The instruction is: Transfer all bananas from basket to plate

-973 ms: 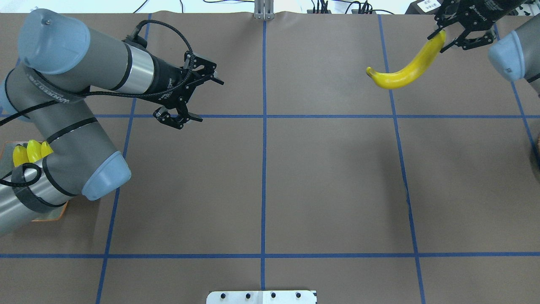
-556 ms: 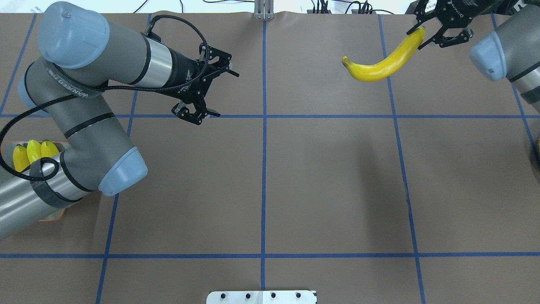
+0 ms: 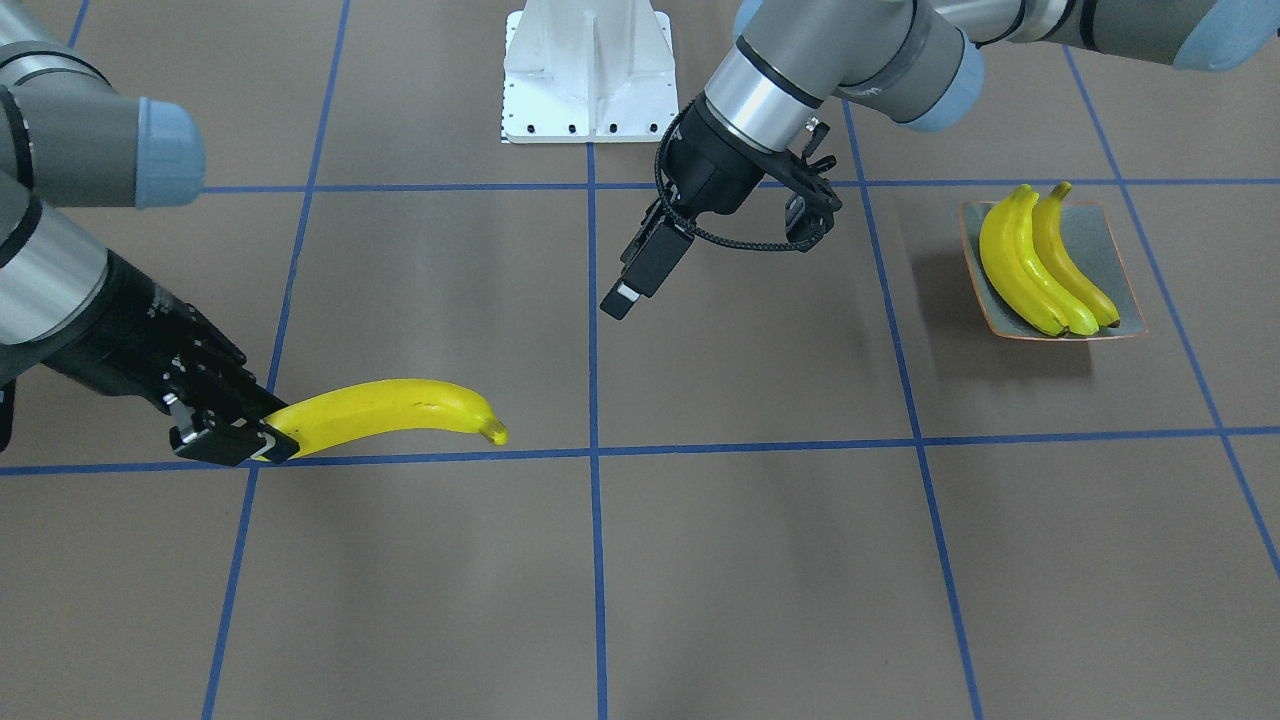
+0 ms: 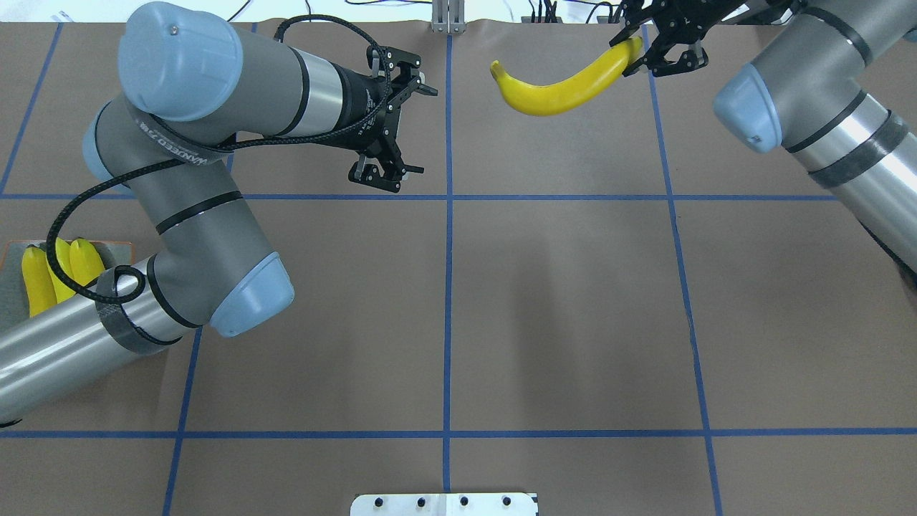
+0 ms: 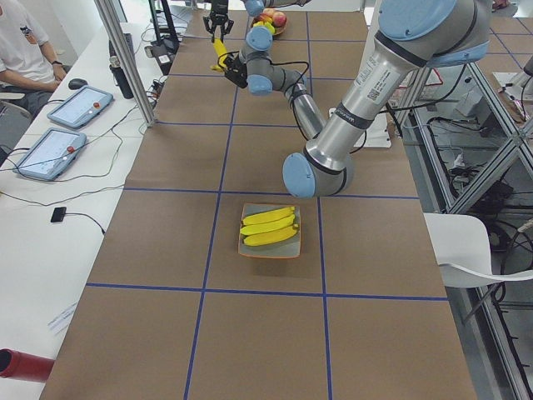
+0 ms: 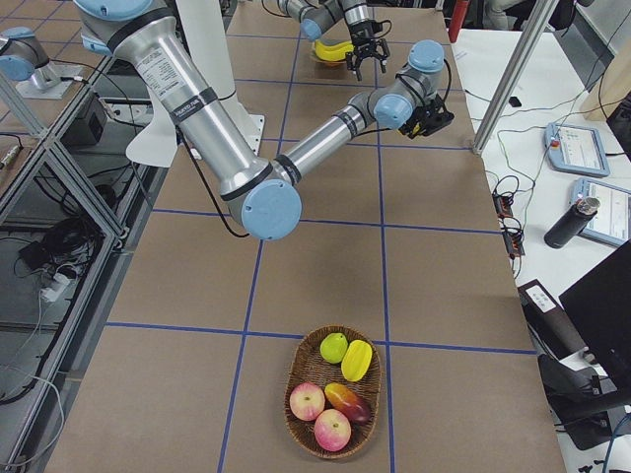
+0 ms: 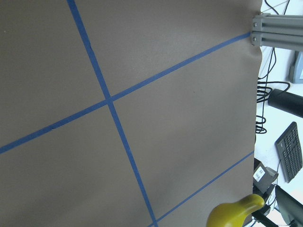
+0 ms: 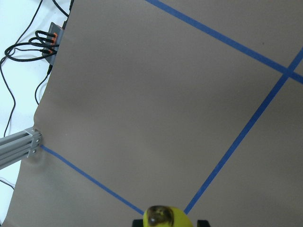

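Note:
My right gripper (image 4: pixel 636 51) is shut on the blossom end of a yellow banana (image 4: pixel 555 92) and holds it in the air over the table's far side, just right of the centre line. The banana also shows in the front view (image 3: pixel 390 410), in the left wrist view (image 7: pixel 234 213) and in the right wrist view (image 8: pixel 163 217). My left gripper (image 4: pixel 414 129) is open and empty, a short way left of the banana's free tip. Three bananas (image 3: pixel 1045 265) lie side by side on the grey-green plate (image 3: pixel 1108 240) at the table's left end.
A wicker basket (image 6: pixel 296 370) with apples and other fruit stands at the table's right end, behind my right arm. My left arm's elbow (image 4: pixel 243 301) hangs beside the plate. Cables and a metal post (image 4: pixel 448 18) line the far edge.
My right gripper has carried the banana leftward towards the table's centre line. My left arm has swung right and farther out, so its open gripper is closer to the banana.

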You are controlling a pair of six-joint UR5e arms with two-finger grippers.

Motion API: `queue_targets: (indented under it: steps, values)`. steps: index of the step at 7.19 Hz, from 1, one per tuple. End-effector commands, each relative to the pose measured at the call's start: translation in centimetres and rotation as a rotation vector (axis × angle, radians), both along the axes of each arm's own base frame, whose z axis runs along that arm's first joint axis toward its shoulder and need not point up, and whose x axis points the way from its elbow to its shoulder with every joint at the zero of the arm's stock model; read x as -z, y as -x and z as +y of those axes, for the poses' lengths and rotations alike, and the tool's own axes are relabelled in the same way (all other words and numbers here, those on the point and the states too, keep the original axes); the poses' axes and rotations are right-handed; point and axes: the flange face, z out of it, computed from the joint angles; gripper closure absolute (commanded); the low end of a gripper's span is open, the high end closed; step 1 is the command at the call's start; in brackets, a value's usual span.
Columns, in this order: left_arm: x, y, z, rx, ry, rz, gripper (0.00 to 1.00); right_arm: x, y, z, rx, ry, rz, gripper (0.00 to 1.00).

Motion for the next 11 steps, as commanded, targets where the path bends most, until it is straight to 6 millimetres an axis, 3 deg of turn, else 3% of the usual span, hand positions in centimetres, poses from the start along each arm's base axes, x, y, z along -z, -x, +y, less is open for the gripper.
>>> queue_targets:
  steps: [1, 3, 6, 11]
  values:
    - [0.3, -0.4, -0.2, 0.075, 0.088, 0.037, 0.0, 3.1, 3.3, 2.4, -0.059, 0.026, -0.018, 1.0]
    - [0.9, -1.4, 0.5, 0.121, 0.116, 0.061, 0.0, 5.6, 4.3, 3.9, -0.096, 0.057, -0.056, 1.0]
    - [1.8, -2.7, 1.4, 0.147, 0.1, 0.066, 0.0, 6.9, 5.8, 5.5, -0.121, 0.075, -0.073, 1.0]
    - [1.9, -2.8, 1.5, 0.15, 0.088, 0.061, 0.0, 8.3, 4.7, 7.4, -0.123, 0.064, -0.102, 1.0]
